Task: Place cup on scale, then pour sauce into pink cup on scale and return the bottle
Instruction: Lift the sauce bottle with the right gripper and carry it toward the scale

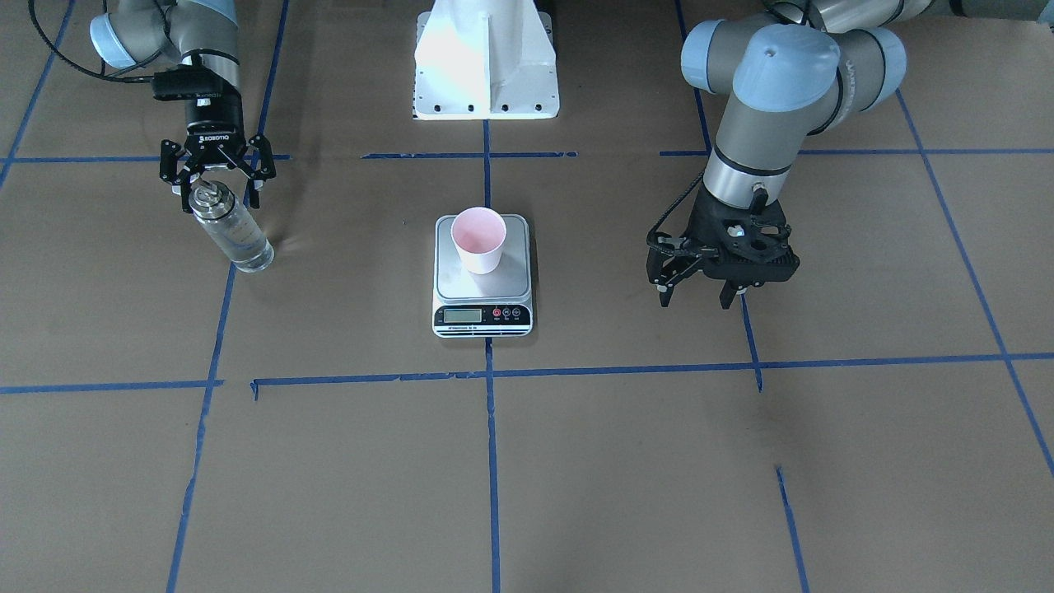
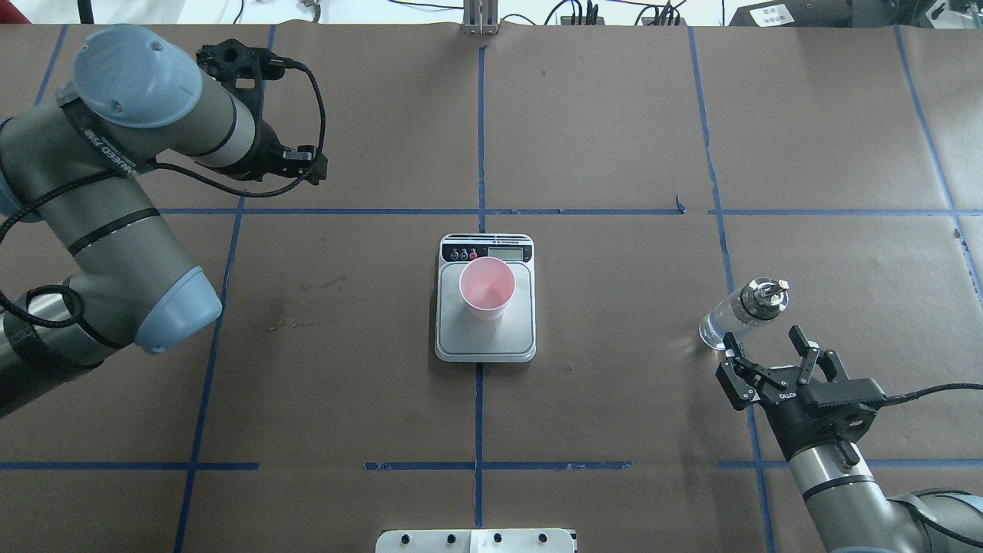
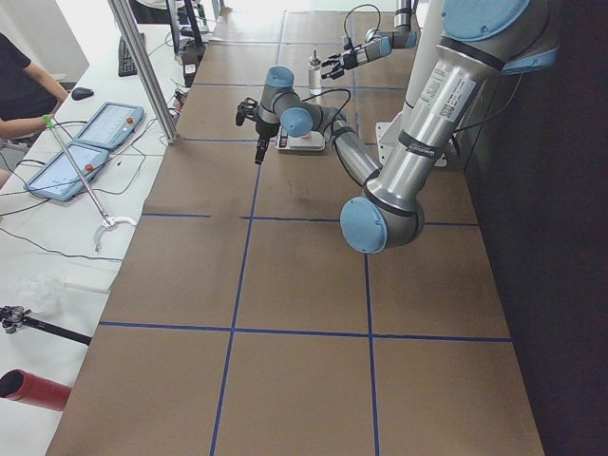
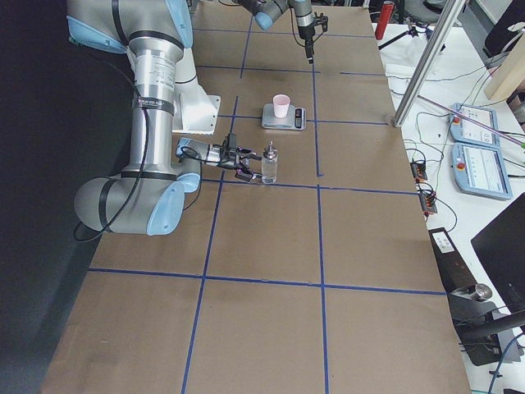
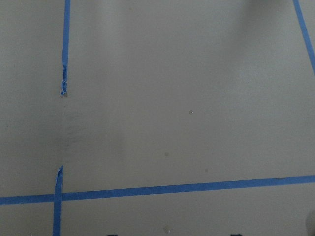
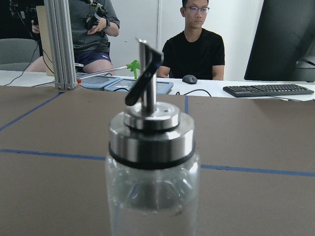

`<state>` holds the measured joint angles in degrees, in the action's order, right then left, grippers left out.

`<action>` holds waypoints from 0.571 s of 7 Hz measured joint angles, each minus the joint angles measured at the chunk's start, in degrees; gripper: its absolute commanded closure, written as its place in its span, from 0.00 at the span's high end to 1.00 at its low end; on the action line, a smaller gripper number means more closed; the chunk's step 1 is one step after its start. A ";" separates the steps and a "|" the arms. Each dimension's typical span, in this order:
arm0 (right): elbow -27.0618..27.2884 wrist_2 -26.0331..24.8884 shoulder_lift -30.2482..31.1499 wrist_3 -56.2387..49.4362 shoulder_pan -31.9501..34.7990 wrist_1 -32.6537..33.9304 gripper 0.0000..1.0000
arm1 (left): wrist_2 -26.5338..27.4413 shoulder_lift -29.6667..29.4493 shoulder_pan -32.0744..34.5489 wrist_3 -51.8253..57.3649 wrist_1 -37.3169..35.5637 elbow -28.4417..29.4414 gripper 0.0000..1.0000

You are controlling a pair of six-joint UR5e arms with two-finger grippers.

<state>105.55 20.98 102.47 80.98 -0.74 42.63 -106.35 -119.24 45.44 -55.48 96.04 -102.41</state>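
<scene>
The cup (image 1: 479, 239) is white outside and pink inside; it stands upright near the middle of the steel plate of the scale (image 1: 458, 278); only pink shows inside it. The scale sits in the middle of the brown table (image 1: 617, 461), right on a blue tape line (image 1: 492, 461); its little screen faces away from the robot.

The bottle (image 2: 728, 324) is clear glass with a shiny silver cap (image 6: 151, 140) and a thin spout (image 6: 145, 73); it stands upright on the table on the robot's right side, well apart from the scale.

The right gripper (image 2: 768, 347) is low over the table and points at the bottle; its fingers (image 2: 802, 349) are spread wide apart; it is just beside the bottle, on the robot's side of it; it is not squeezing the bottle and holds nothing; I cannot tell if a fingertip touches the glass. In the right wrist view the bottle fills the middle, very close; far behind it people sit at a white desk with a keyboard (image 6: 268, 90).

The left gripper (image 1: 696, 301) hangs over the bare table on the robot's left side, well apart from the scale; its fingers point down and are spread apart; it holds nothing and touches nothing. The left wrist view shows only brown table and blue tape.
</scene>
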 measured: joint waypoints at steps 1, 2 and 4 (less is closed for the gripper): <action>-0.16 0.96 -0.11 -0.08 0.76 0.00 0.99 | 0.00 0.00 0.00 -0.06 -0.02 -0.12 0.82; -0.38 1.67 -0.19 -0.11 1.24 -0.02 0.99 | 0.00 0.01 0.00 -0.12 -0.02 -0.22 0.82; -1.52 2.38 -2.41 -0.49 1.67 -0.04 0.99 | 0.00 0.04 0.01 -0.15 -0.06 -0.31 0.82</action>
<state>104.02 23.37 100.05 80.50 0.93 42.59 -106.35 -119.20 45.45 -55.63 95.98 -102.72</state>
